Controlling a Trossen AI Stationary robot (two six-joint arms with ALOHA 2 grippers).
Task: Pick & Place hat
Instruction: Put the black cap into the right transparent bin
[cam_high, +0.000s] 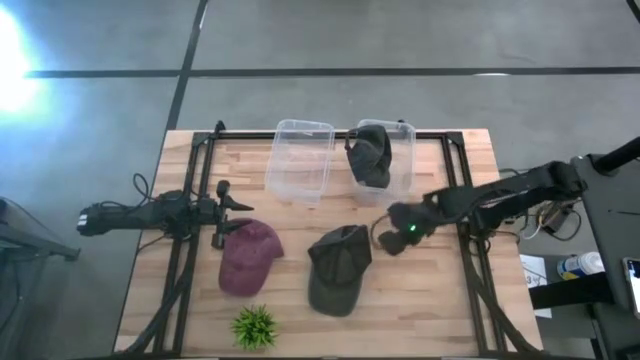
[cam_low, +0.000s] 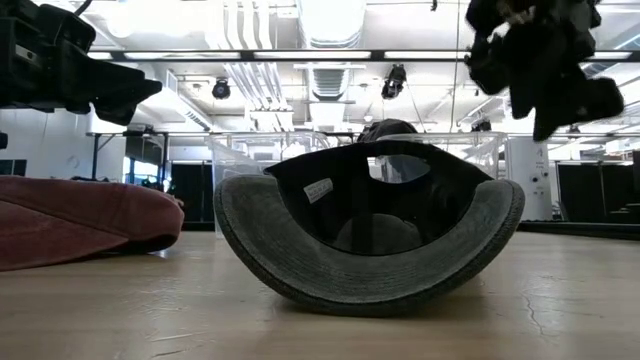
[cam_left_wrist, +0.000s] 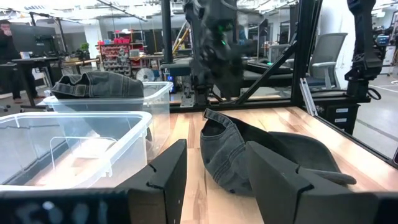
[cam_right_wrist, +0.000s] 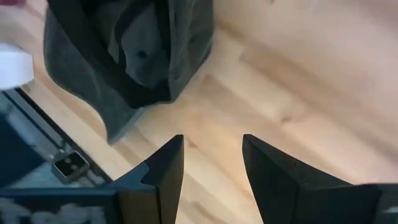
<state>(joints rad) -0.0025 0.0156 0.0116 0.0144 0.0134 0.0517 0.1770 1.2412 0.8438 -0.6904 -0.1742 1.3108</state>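
A dark grey cap (cam_high: 338, 268) lies on the wooden table, crown down with its opening up; it also shows in the low view (cam_low: 370, 240), the left wrist view (cam_left_wrist: 261, 155) and the right wrist view (cam_right_wrist: 130, 56). A maroon cap (cam_high: 250, 258) lies to its left on the table. Another dark hat (cam_high: 370, 155) sits in the right clear bin (cam_high: 405, 175). My right gripper (cam_high: 388, 238) is open and empty, above the table just right of the grey cap, fingers (cam_right_wrist: 211, 162) pointing down. My left gripper (cam_high: 238, 218) is open and empty, beside the maroon cap's far side.
An empty clear bin (cam_high: 300, 160) stands at the far side, left of the bin with the hat. A small green plant (cam_high: 255, 325) stands near the front edge. Black frame rails (cam_high: 190, 250) run along the table's left and right sides. Bare wood lies right of the grey cap.
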